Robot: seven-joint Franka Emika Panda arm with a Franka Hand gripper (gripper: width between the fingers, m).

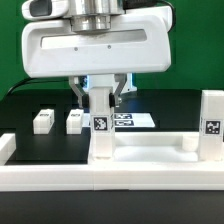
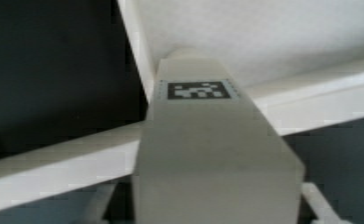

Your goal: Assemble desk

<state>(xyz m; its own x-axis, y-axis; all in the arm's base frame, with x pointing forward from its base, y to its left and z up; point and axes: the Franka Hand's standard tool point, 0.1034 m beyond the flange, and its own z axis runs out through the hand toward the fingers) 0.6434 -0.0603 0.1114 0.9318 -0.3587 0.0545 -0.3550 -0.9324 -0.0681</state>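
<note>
Presently between the jaws: centre leg post (image 1: pixel 103 138) (image 2: pixel 205 150), standing upright, its upper end reaching up into the gap of the gripper (image 1: pixel 101 102)
Jaws: hanging one on each side of that post's top and facing its opposite flanks; whether they are pressing on it or standing just off it cannot be told
Post tag: black-and-white square tag (image 1: pixel 101 123) (image 2: pixel 198 90), facing the exterior camera on the post's front and showing on the post's face in the wrist view
Wrist view: the post is filling the middle of the picture, and the fingers are not showing clearly
Foot of post: sitting at the white tabletop panel (image 1: pixel 155 142), which is lying across the front of the scene; the exact seat is not readable
Right-hand leg post (image 1: pixel 211 120): standing upright at the exterior view's right end of the panel, well apart from the gripper, tag facing the camera
Loose leg posts: one (image 1: pixel 43 121) and another (image 1: pixel 75 120), lying side by side on the dark table (image 1: pixel 30 100), to the exterior view's left of the gripper
Marker board (image 1: pixel 133 120): lying flat on the table just behind the centre post, partly covered by it
</note>
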